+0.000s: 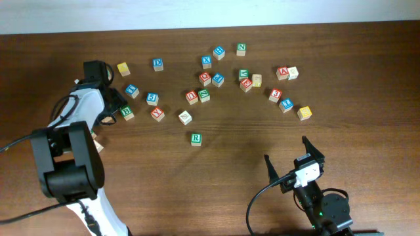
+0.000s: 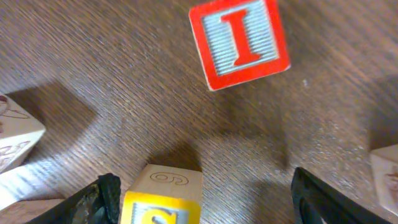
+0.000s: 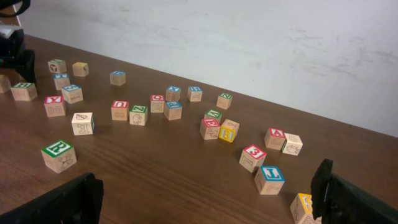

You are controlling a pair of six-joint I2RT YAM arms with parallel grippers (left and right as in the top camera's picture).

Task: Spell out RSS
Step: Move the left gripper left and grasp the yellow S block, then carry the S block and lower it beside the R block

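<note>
The cube with the green R (image 1: pixel 195 138) sits alone on the table in front of the scattered cubes; it also shows in the right wrist view (image 3: pixel 59 154). A yellow-faced S cube (image 2: pixel 163 200) lies between the jaws of my open left gripper (image 2: pixel 205 199), close to the left finger; in the overhead view the left gripper (image 1: pixel 111 108) hides it. Another yellow-faced cube (image 1: pixel 304 113) lies at the right, and in the right wrist view (image 3: pixel 303 208) it is beside the right finger of my open, empty right gripper (image 3: pixel 205 205), which is near the front edge (image 1: pixel 294 164).
A red I cube (image 2: pixel 239 40) lies just beyond the left jaws, with pale cubes at both sides (image 2: pixel 15 140). Several other letter cubes spread across the back of the table, including a yellow one (image 1: pixel 123 68) at far left and a green B cube (image 1: pixel 126 113).
</note>
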